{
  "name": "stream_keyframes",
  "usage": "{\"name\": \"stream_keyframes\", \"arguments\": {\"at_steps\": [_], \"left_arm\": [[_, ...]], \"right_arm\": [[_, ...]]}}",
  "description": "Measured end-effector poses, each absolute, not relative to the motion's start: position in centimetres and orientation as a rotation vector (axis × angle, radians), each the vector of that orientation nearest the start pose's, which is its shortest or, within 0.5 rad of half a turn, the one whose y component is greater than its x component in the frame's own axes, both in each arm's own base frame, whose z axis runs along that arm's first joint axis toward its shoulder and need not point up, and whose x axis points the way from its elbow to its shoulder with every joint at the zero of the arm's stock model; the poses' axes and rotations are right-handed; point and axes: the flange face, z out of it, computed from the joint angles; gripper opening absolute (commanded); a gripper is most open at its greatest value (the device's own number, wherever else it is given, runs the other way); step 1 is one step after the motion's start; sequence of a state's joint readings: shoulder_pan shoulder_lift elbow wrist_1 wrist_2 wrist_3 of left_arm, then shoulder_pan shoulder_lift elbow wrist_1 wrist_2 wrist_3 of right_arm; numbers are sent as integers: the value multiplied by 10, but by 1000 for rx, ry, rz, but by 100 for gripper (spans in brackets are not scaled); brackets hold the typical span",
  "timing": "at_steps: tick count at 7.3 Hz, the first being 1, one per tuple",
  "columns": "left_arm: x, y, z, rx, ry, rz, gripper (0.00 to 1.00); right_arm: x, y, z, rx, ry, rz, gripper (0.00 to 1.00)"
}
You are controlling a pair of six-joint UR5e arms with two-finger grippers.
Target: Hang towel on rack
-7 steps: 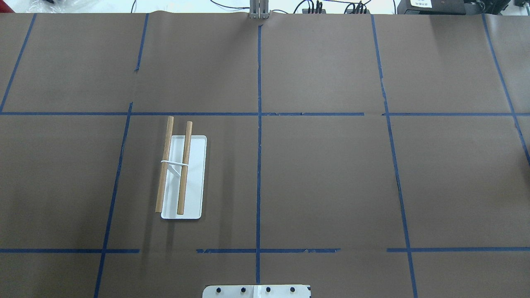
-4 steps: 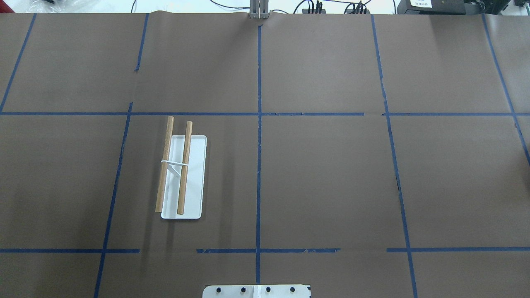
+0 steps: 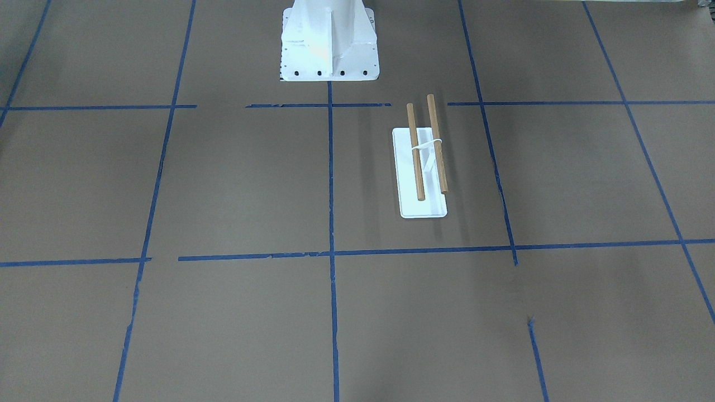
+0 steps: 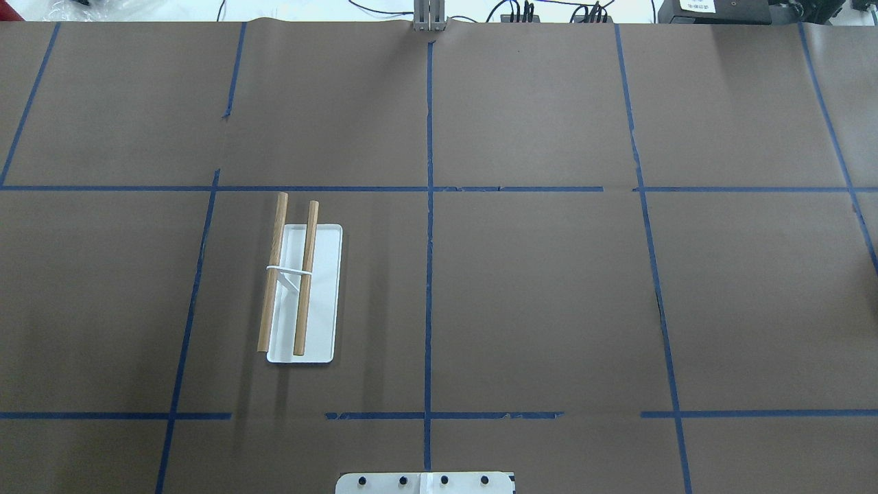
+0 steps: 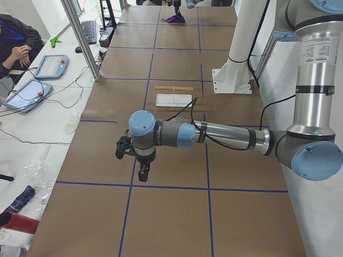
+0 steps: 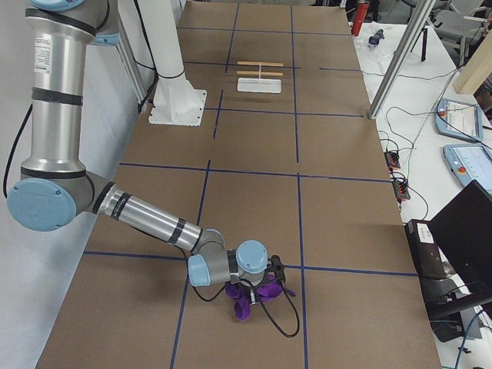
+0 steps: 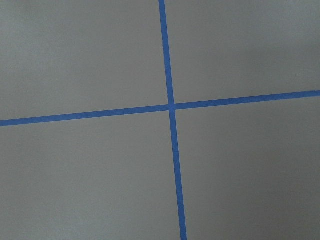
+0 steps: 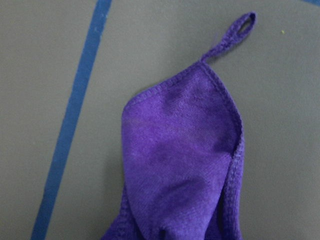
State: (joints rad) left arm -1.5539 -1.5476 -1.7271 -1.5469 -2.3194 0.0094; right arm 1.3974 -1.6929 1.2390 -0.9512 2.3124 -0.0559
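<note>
In the front-facing view the rack (image 3: 423, 167) stands on the brown-papered table (image 3: 223, 184) at about four o'clock from the white pedestal (image 3: 328, 44), its two wooden rods parallel. The overhead view puts the rack (image 4: 302, 288) at about nine o'clock from the frame's centre. In the left-end view the left gripper (image 5: 143, 174) hangs fingers-down over a line of blue tape (image 5: 177, 187), at about seven o'clock from the rack (image 5: 174, 99). Whether its jaws are apart cannot be told. The towel (image 5: 174, 19), purple, shows small at twelve o'clock. In the right-end view the right gripper (image 6: 252, 296) sits low at the towel (image 6: 242, 307), well apart from the rack (image 6: 260, 81) at twelve o'clock. The state of its jaws cannot be told either. The left wrist view shows only crossing blue tape (image 7: 170, 106). The right wrist view shows the towel (image 8: 180, 165) on the paper, its hanging loop (image 8: 235, 32) pointing to one o'clock.
</note>
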Motion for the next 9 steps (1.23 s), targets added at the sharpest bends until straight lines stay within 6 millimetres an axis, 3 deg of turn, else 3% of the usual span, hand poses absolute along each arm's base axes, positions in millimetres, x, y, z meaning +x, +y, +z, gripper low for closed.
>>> {"name": "stream_keyframes", "arguments": {"at_steps": [1, 2, 3, 5, 6, 7, 8, 9], "left_arm": [[-57, -490, 594, 106, 748, 67, 100], [-57, -493, 590, 113, 748, 70, 100], [-57, -497, 586, 121, 748, 73, 100], [-57, -510, 564, 164, 745, 90, 100], [-57, -523, 544, 212, 739, 106, 100], [-56, -536, 523, 287, 735, 125, 100], [-53, -547, 506, 388, 738, 140, 100], [-41, -555, 493, 471, 757, 136, 100]], "right_arm": [[0, -427, 793, 167, -754, -299, 0], [14, -441, 761, 241, -754, -295, 0], [25, -463, 716, 319, -747, -293, 0], [35, -532, 583, 464, -697, -299, 0], [28, -565, 520, 518, -676, -294, 0], [4, -593, 467, 554, -683, -273, 0], [-43, -617, 412, 577, -710, -241, 0], [-106, -631, 358, 598, -740, -218, 0]]}}
